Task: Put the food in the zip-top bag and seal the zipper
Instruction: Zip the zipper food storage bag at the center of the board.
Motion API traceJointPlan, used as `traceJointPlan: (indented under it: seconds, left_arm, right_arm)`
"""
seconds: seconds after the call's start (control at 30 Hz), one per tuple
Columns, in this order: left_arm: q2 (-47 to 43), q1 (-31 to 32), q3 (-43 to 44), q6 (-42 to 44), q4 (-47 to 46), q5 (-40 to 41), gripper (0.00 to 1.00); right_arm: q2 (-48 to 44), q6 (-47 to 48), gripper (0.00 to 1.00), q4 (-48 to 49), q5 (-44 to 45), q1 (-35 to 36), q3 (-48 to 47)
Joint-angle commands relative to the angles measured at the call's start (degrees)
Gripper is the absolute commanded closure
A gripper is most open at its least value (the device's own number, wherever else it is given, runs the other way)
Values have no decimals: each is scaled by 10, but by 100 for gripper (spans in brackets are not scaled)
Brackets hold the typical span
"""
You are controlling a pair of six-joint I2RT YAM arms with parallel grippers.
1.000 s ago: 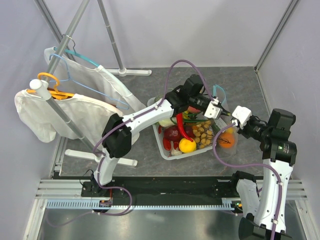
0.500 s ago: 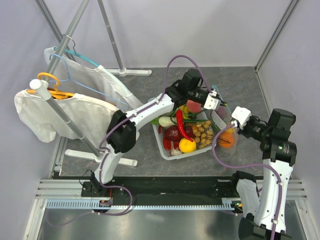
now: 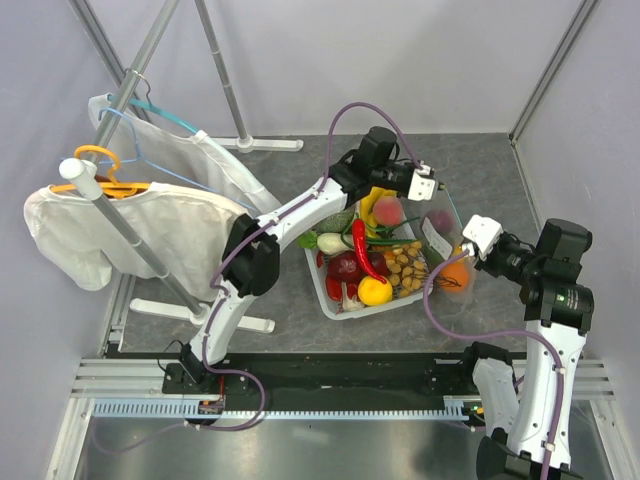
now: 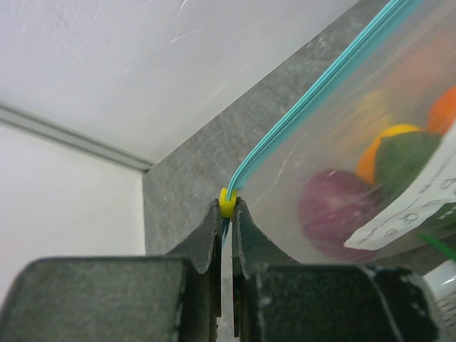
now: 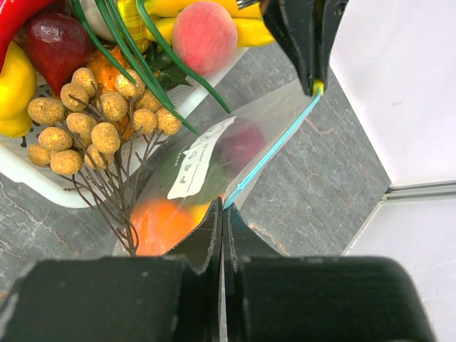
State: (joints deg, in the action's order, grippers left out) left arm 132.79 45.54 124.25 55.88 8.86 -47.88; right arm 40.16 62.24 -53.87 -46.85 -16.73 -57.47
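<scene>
The clear zip-top bag point(image 3: 447, 252) hangs stretched between my two grippers, right of the tray. Inside it are an orange piece point(image 5: 160, 224), a purple piece point(image 4: 335, 210) and a green piece point(image 4: 410, 158), behind a white label point(image 5: 199, 157). My left gripper point(image 4: 228, 206) is shut on the yellow slider point(image 4: 228, 201) of the teal zipper point(image 4: 313, 89), at the bag's far end point(image 3: 434, 188). My right gripper point(image 5: 226, 206) is shut on the zipper's near end point(image 3: 470, 240). The zipper point(image 5: 274, 149) runs taut from one to the other.
A white tray point(image 3: 330, 296) left of the bag holds several toy foods: a peach point(image 5: 205, 32), a red pepper point(image 3: 362, 250), a lemon point(image 3: 375, 291) and a beige berry sprig point(image 5: 92, 117). A clothes rack with hangers and white garments point(image 3: 120, 225) stands at the left.
My left gripper has moved toward the far wall, away from my right gripper, along the zipper line. The bag now hangs stretched between them. The right gripper has stayed put.
</scene>
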Motion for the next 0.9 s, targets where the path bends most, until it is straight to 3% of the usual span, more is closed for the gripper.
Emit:
traceJointPlan:
  seconds: [0.0,0.87]
  left_arm:
    - [28,-52,42,13,-37,128,96]
    - [39,-91,48,30,-73,161,91]
  right_arm:
    - [-23,-4,100,-42,-41,2,-24]
    - [-36,-25,100,-53,-30,2,-32]
